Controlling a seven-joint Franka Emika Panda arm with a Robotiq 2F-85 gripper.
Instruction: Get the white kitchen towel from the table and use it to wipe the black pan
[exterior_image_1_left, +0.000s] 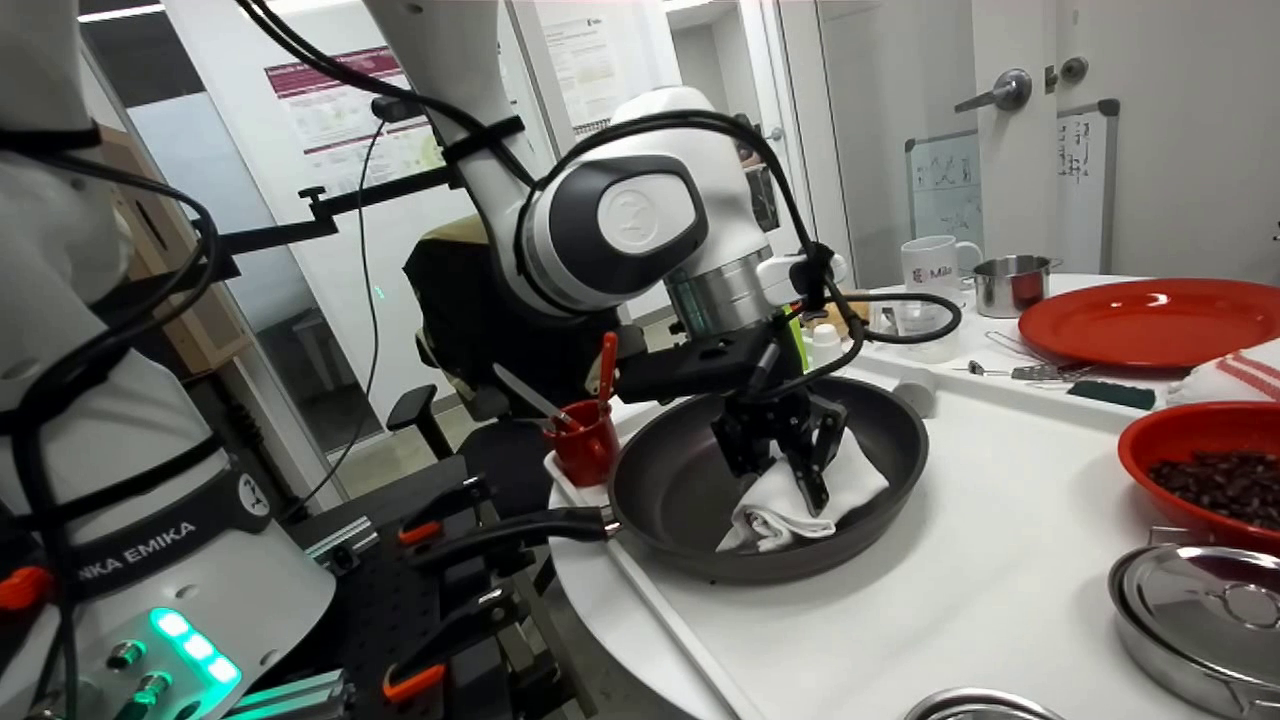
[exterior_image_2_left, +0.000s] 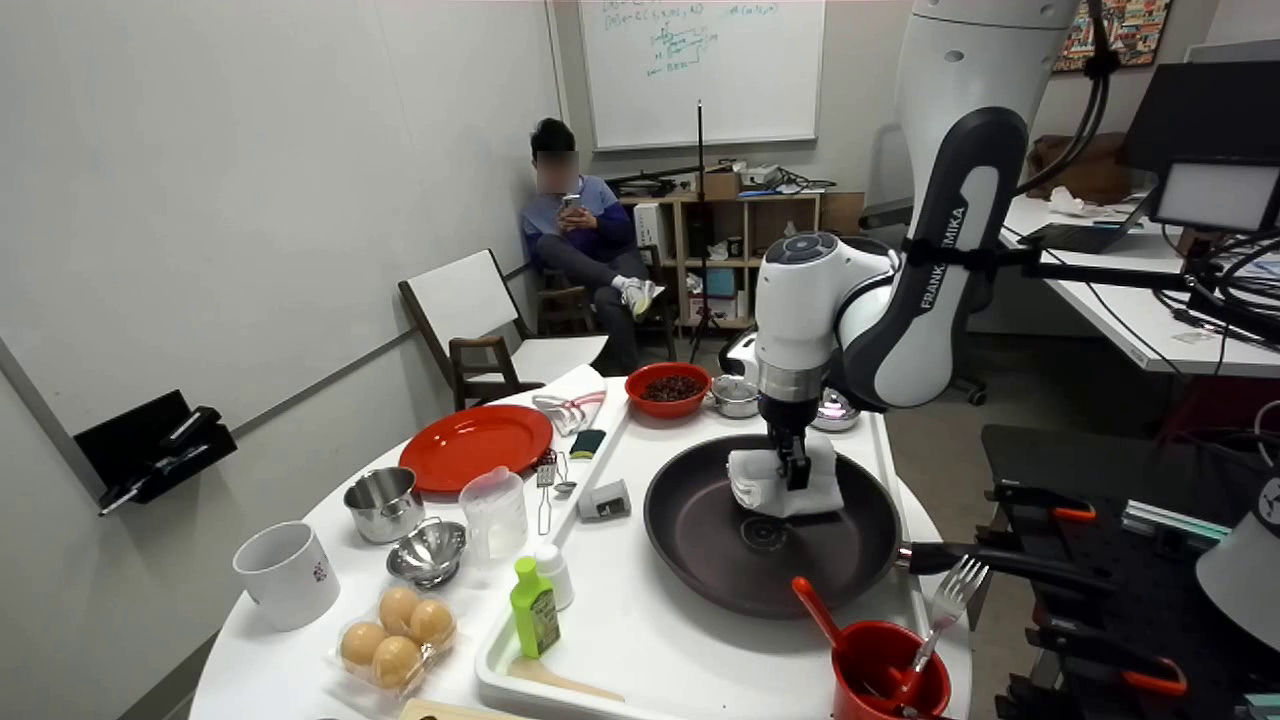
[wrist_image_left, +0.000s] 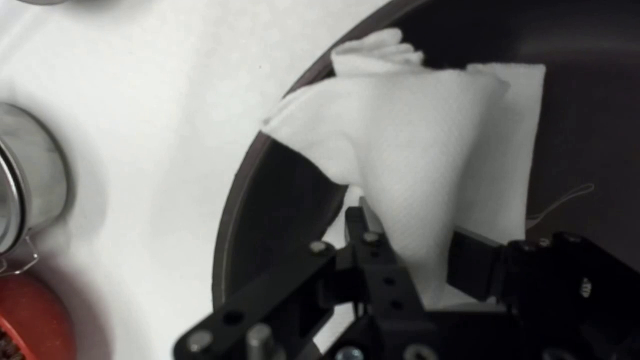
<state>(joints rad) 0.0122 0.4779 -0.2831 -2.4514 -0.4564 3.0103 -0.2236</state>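
In the wrist view, the white kitchen towel (wrist_image_left: 420, 150) is pinched by the hand (wrist_image_left: 412, 235) below and right of the frame's middle, its loose part being spread above the grip toward the top. It is plain white, softly creased and doubled over, with a small bunch of folds at its upper edge. In both exterior views, it is seen inside the black pan (exterior_image_2_left: 700, 550), right of centre.

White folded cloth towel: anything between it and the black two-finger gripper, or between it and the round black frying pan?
Nothing visible in either gap: the gripper is closed on the towel, which already lies inside the pan.
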